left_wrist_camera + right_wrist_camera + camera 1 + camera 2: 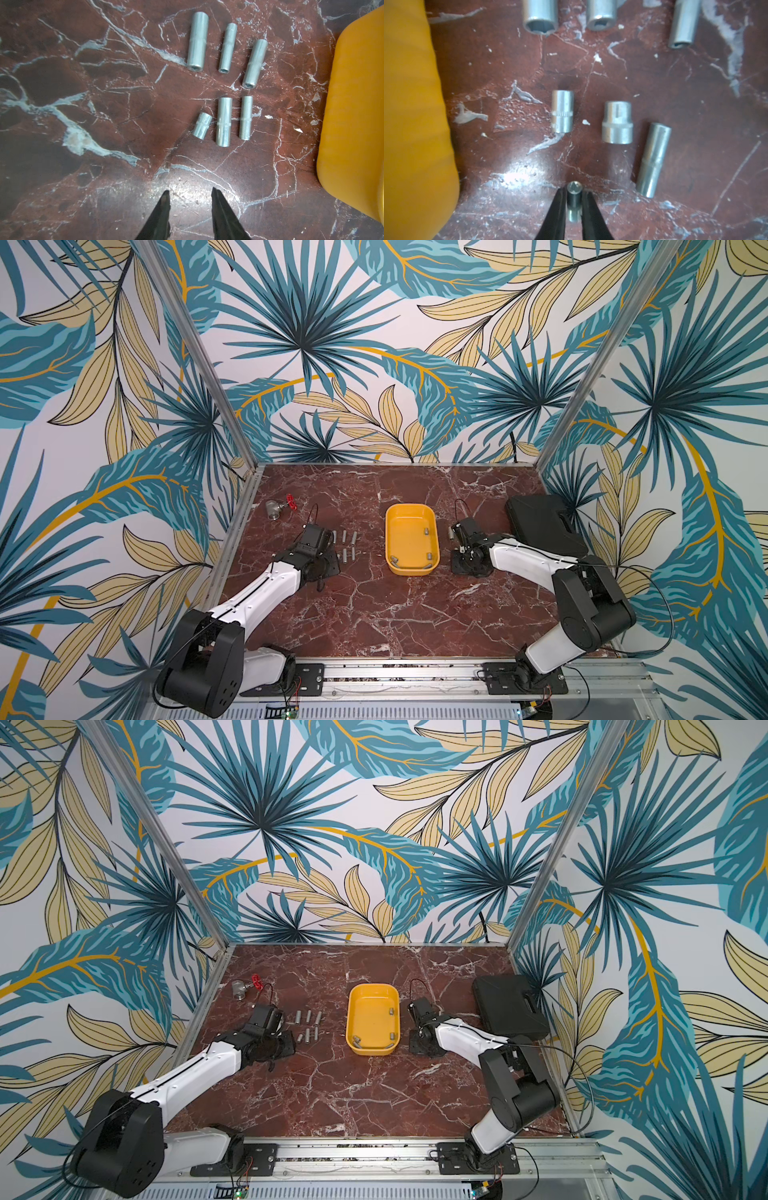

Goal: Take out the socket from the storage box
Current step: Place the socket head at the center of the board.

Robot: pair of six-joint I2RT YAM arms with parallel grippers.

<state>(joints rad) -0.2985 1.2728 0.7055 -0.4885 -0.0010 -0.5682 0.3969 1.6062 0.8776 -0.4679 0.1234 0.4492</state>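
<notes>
The yellow storage box point(411, 545) sits mid-table in both top views, with several small sockets point(425, 531) lying in it. In the right wrist view my right gripper point(574, 194) is shut on a small silver socket point(574, 196), low over the marble just right of the box wall point(411, 124). Several more sockets point(617, 122) lie on the table beyond it. In the left wrist view my left gripper point(190, 192) stands open and empty over bare marble. It is short of two rows of sockets point(223, 121) lying left of the box point(357, 104).
A black hard case point(544, 526) lies at the right wall. A metal valve with a red handle point(279, 508) sits at the far left. Aluminium rails and patterned walls bound the table.
</notes>
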